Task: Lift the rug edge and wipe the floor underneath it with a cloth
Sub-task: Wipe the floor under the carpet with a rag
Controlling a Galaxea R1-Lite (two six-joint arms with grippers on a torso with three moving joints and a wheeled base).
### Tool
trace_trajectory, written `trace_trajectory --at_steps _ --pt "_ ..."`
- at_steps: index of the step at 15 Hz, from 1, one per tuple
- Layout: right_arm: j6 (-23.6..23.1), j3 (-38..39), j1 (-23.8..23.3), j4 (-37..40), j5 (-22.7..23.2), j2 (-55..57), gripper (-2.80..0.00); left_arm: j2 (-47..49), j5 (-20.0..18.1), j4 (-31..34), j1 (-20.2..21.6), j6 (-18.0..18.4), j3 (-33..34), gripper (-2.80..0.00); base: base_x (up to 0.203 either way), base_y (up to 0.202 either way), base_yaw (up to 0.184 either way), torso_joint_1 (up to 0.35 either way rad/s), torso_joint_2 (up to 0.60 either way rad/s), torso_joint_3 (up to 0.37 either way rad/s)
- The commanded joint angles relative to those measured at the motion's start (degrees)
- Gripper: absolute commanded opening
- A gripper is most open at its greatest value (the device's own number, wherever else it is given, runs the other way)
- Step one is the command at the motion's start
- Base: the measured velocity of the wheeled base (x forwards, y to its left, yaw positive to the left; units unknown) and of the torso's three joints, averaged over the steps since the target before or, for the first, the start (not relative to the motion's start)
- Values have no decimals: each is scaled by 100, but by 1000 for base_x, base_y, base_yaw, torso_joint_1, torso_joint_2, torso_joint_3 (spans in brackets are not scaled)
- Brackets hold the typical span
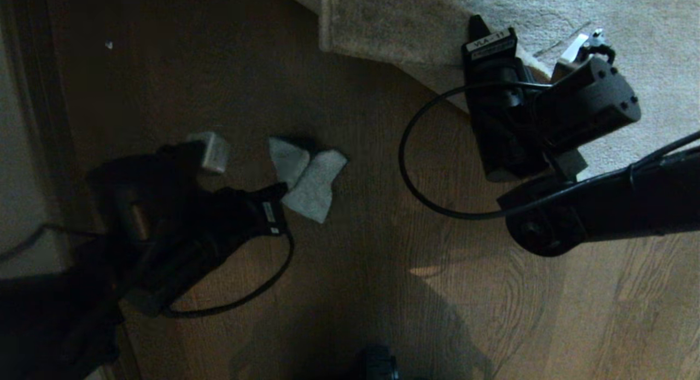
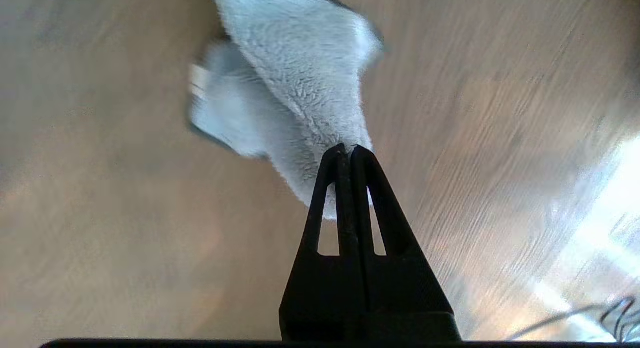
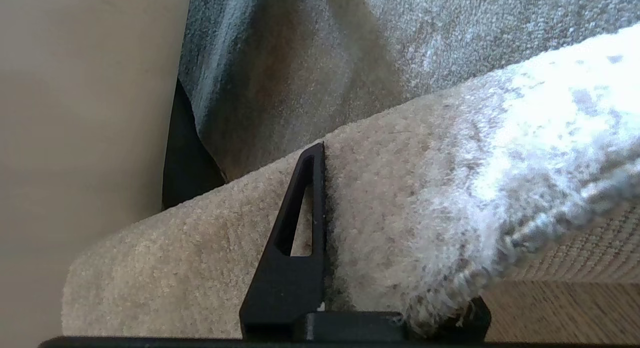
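The pale grey-green cloth (image 1: 311, 179) hangs crumpled over the brown plank floor (image 1: 383, 249), pinched at one end by my left gripper (image 1: 283, 191), which is shut on it. In the left wrist view the cloth (image 2: 300, 87) spreads out from the shut gripper (image 2: 348, 148) above the floor (image 2: 100, 198). At the upper right, my right gripper (image 1: 480, 27) is shut on the rug edge (image 1: 383, 38) and holds it folded up off the floor. In the right wrist view one finger (image 3: 295, 268) presses on the plush rug edge (image 3: 440, 188). The other finger is hidden under the pile.
A pale wall and dark baseboard (image 1: 24, 150) run down the left side. Black cables loop from both arms, one (image 1: 415, 172) over the floor between them. A tiny white speck (image 1: 108, 44) lies far left. The rest of the rug (image 1: 629, 19) lies flat behind.
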Motion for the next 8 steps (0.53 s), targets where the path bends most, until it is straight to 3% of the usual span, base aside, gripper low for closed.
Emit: trace_trajectory --at_steps 1,4,8 --pt "31 6 28 -277 -9 7 -280 -594 5 -34 59 -13 561 -280 0 0 0 0 0 0" --pt "26 15 24 -277 -9 22 -280 -965 -1 -29 68 -14 1119 -280 0 0 0 0 0 0" --pt "31 15 19 -277 -9 16 -280 -984 -37 -25 -3 -14 1331 -280 0 0 0 0 0 0"
